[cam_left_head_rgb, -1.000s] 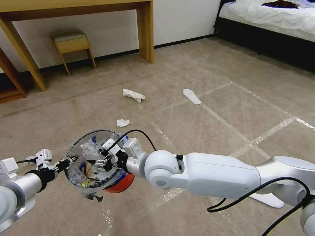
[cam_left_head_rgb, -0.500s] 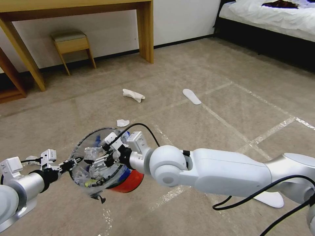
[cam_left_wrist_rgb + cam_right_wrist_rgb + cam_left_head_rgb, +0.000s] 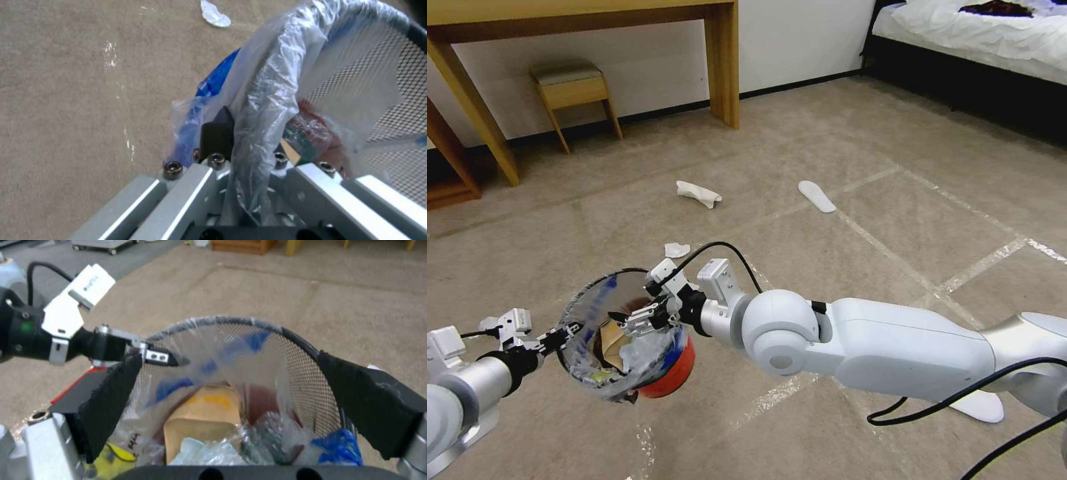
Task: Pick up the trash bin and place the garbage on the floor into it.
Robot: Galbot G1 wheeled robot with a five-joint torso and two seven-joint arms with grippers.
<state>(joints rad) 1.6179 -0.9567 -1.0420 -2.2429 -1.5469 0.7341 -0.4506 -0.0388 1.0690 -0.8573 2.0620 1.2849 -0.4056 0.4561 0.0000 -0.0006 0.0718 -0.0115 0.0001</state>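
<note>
Left claw [image 3: 564,331] grips trash bin [image 3: 627,347] rim; right claw [image 3: 635,322] spread above it.

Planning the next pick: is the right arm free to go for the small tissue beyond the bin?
Probably yes: right gripper looks open and empty over trash bin; bare carpet around the tissue.

My left gripper [image 3: 564,331] clamps the near-left rim of the trash bin [image 3: 627,347], held above the floor [image 3: 840,280]; my right gripper [image 3: 644,320], spread, sits over its mouth. Beyond lies a tissue [image 3: 676,250]; farther, another [image 3: 697,193]; far right, a slipper [image 3: 816,196].
</note>
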